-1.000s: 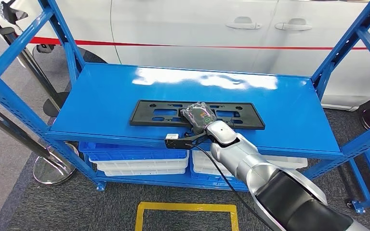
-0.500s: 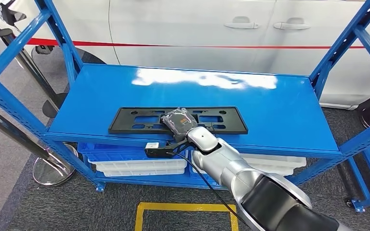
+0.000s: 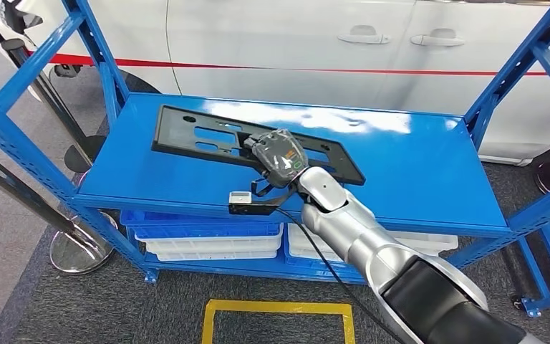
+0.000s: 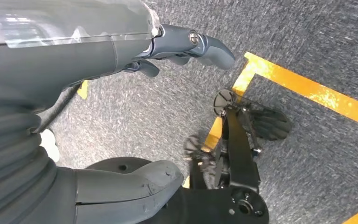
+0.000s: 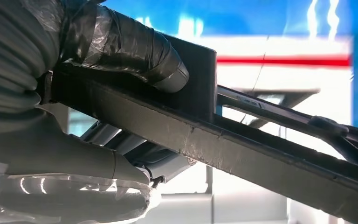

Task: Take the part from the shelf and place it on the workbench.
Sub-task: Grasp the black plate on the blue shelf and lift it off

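Part (image 3: 208,136) gripped by right hand (image 3: 281,154) (fingers wrapped).

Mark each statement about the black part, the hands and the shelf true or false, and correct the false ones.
1. The right hand grips the black plastic frame. True.
2. The frame lies flat on the blue shelf. False: it is held tilted, its far end raised.
3. The left hand holds a part. False: it holds nothing, above grey carpet.
4. A white car stands behind the shelf. True.
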